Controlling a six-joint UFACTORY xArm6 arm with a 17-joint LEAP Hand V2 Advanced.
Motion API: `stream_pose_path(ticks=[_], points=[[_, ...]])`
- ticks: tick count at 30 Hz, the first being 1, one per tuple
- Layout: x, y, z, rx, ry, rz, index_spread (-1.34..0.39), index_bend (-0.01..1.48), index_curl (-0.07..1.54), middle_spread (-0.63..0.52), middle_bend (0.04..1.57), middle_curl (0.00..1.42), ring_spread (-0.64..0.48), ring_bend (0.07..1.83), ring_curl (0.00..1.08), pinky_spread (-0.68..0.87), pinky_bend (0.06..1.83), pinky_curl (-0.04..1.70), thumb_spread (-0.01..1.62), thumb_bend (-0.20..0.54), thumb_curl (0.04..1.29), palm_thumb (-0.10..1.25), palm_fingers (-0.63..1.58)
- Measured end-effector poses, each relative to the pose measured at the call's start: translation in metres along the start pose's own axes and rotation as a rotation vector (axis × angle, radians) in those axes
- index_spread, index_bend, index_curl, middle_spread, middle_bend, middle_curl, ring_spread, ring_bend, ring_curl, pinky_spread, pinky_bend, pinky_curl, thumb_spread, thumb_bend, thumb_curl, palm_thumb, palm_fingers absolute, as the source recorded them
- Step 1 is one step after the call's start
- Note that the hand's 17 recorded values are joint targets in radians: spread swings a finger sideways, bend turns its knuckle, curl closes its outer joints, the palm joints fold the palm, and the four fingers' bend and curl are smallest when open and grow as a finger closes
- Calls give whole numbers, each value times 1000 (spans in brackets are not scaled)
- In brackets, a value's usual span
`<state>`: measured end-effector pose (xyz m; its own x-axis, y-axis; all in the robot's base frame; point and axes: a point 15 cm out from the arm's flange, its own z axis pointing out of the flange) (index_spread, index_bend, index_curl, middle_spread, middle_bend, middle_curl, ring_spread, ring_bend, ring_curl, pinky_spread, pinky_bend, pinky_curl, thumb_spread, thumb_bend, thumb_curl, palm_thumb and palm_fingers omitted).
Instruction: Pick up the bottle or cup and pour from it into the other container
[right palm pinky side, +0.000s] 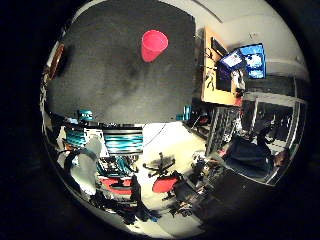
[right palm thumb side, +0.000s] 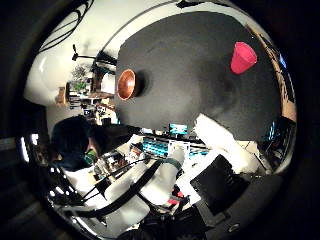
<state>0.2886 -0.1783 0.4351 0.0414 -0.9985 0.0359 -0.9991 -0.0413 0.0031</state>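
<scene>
On the dark table (right palm thumb side: 190, 75), pink cup (right palm thumb side: 243, 57) and wooden bowl (right palm thumb side: 126, 84) stand apart; hand state unclear.

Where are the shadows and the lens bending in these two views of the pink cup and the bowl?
Little finger side view: a soft dark patch lies on the black table beside the pink cup, and the table edge curves. Thumb side view: the wooden bowl catches light on its inner wall, and the table bulges round.

A pink cup (right palm thumb side: 243, 57) stands upright on the black tabletop (right palm thumb side: 190, 75). A brown wooden bowl (right palm thumb side: 126, 84) sits at the opposite edge, well apart from it.
</scene>
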Motion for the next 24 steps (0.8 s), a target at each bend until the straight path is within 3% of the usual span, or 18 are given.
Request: stream_pose_path(ticks=[20,24], points=[[2,1,3,-7,-5,0,-385,176,323,-16,186,305,131,198,246,363,242,320,1048,-19,349,872,184],[15,-3,0,33,9,10,-370,157,306,-16,194,311,129,206,254,363,253,323,1037,-29,346,815,172]])
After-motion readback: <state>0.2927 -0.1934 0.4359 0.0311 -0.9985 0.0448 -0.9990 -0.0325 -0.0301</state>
